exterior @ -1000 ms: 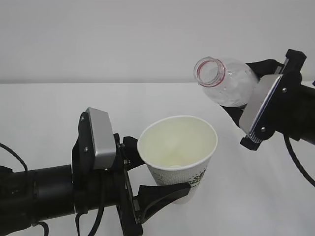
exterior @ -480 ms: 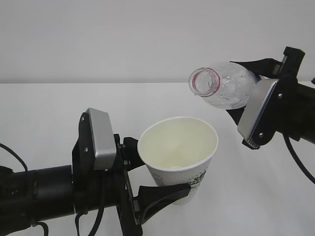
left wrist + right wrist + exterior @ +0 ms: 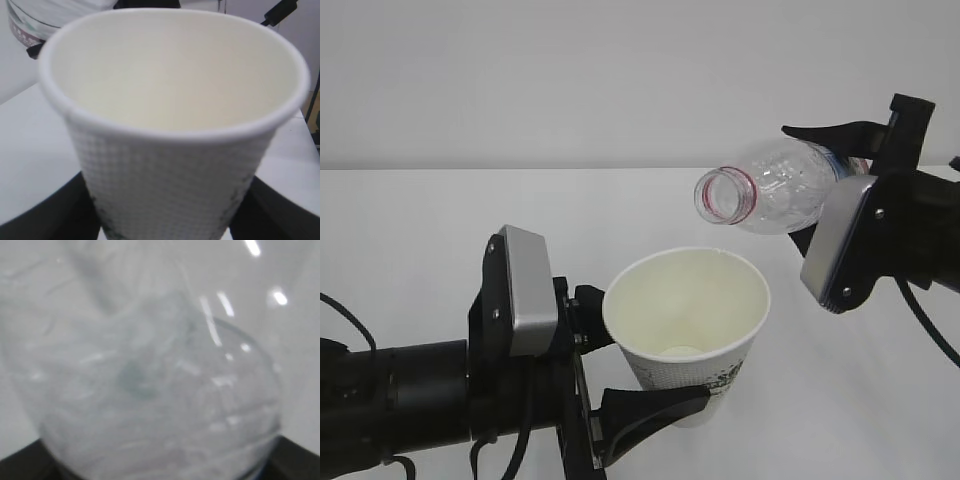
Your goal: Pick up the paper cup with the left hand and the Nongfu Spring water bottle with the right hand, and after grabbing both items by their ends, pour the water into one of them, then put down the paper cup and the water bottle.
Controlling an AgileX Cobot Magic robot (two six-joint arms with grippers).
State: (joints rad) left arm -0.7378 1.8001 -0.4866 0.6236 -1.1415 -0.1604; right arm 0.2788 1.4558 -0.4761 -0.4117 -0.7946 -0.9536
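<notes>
- The paper cup [image 3: 686,326] is gripped low in the left jaws, raised above the desk [image 3: 440,210].
- The water bottle [image 3: 770,187] is clamped in the right jaws, tipped, mouth beside the rim.
- No stream is seen; pouring looks unfinished, and both must be set down.

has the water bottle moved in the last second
Yes. The water bottle has tipped further over; its mouth has swung left and lower against the back table edge, nearer the paper cup.

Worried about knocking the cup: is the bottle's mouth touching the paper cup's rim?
Apart. The exterior view shows bare table between the water bottle and paper cup.
</notes>
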